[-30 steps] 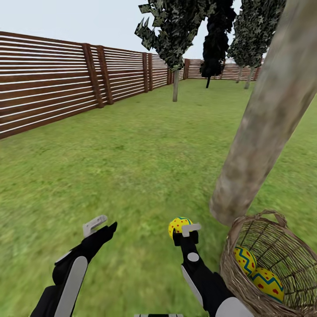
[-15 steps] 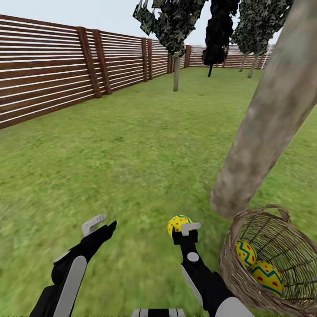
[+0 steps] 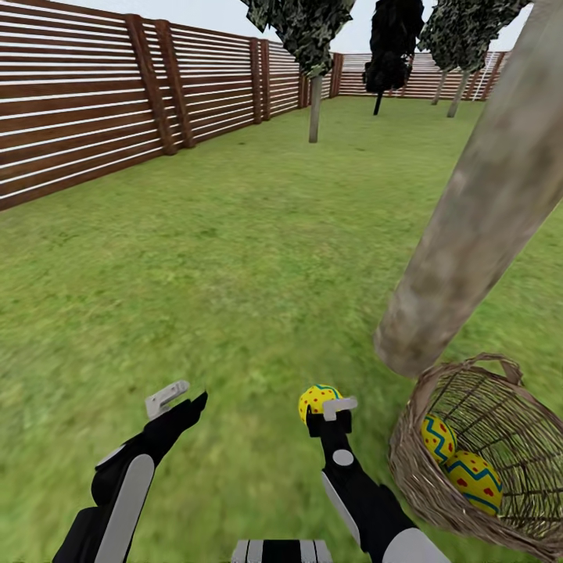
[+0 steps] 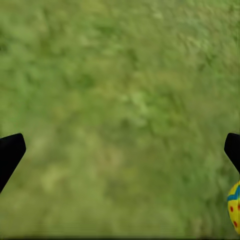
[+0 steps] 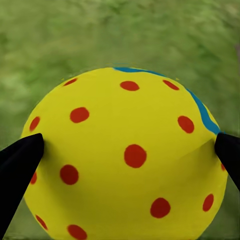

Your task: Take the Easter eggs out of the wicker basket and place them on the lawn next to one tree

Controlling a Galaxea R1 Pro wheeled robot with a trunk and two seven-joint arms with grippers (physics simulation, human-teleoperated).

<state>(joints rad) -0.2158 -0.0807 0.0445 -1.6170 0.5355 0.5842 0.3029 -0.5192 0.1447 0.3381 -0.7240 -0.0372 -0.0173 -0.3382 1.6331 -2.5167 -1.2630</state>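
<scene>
My right gripper (image 3: 317,409) is clamped on one Easter egg (image 3: 315,400), fingers pressed to both sides of it in the right wrist view (image 5: 127,155), held above the lawn (image 3: 234,266). Left gripper (image 3: 178,397) is spread wide, nothing in it, grass below. I see the other two eggs (image 3: 438,438) (image 3: 474,480) lying touching inside the wicker basket (image 3: 418,489), which sits right against the base of the tree trunk (image 3: 477,211). Fence (image 3: 86,109) runs along the lawn's left and far edges.
</scene>
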